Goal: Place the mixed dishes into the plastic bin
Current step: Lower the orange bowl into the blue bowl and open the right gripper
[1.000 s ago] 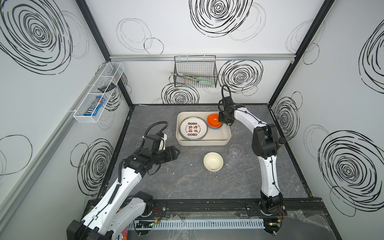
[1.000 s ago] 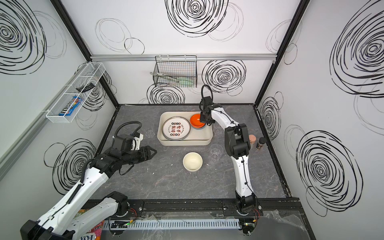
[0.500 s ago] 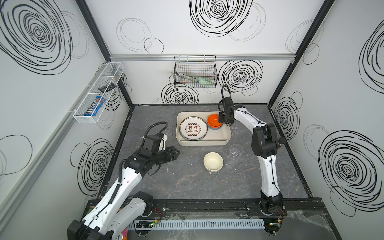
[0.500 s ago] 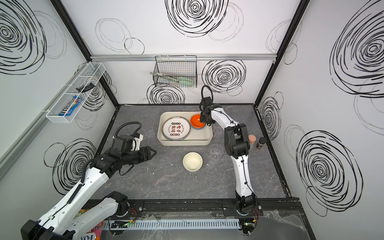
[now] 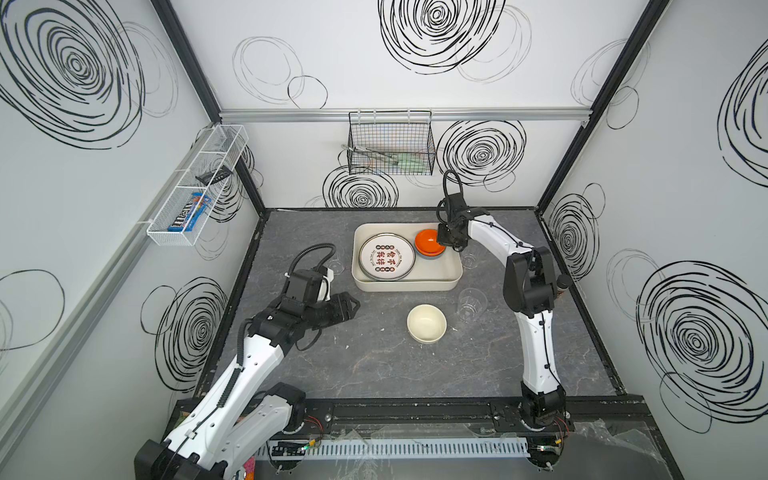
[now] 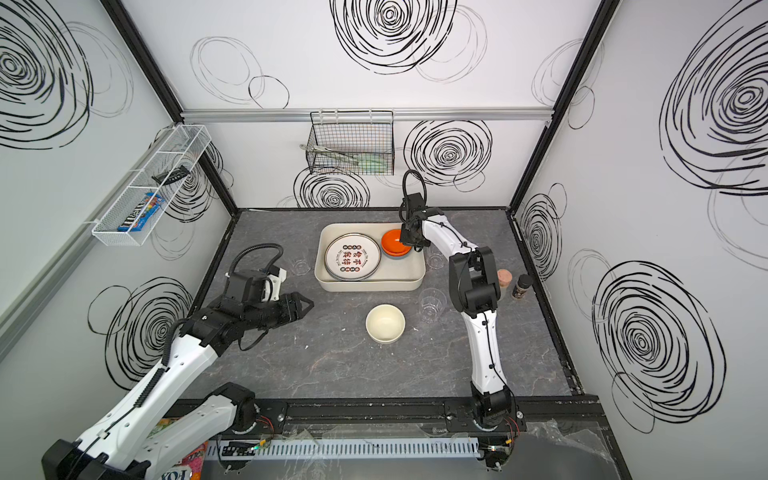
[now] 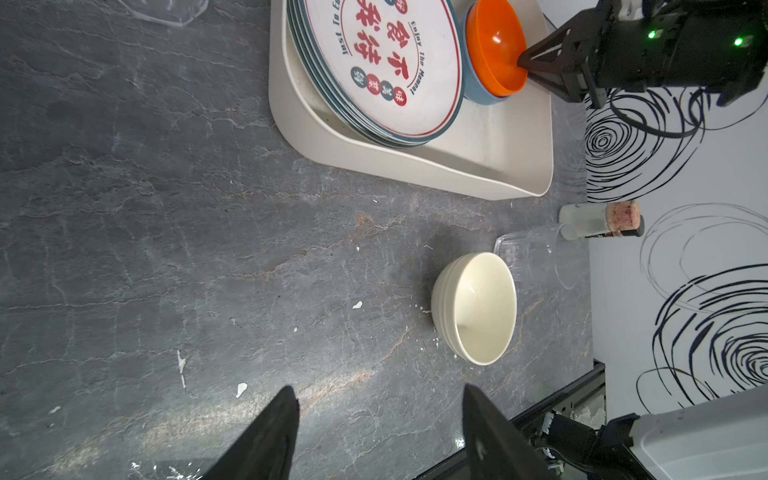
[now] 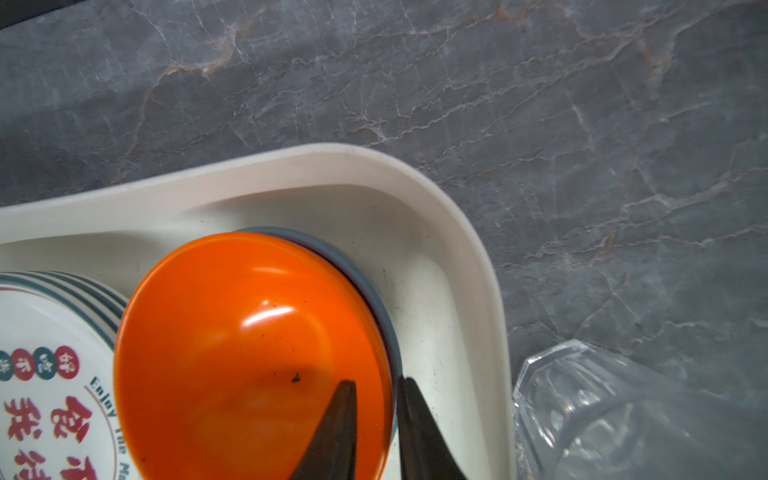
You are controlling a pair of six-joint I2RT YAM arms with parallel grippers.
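Partly done: plates [image 5: 386, 257], orange bowl [image 5: 428, 241] over blue bowl [image 8: 365, 282] sit in bin [image 5: 407, 284]; right end effector [image 8: 377, 380] narrowly parted astride orange bowl rim; left end effector [image 7: 378, 388] spread, empty; cream bowl [image 5: 426, 323], cups [image 5: 469, 305] wait on bench [image 5: 374, 365].

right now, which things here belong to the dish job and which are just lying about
Job: bin, plates, orange bowl, blue bowl under it, cream bowl, clear cups.

Lying about: wire basket, mesh rack, candy pack, jars.
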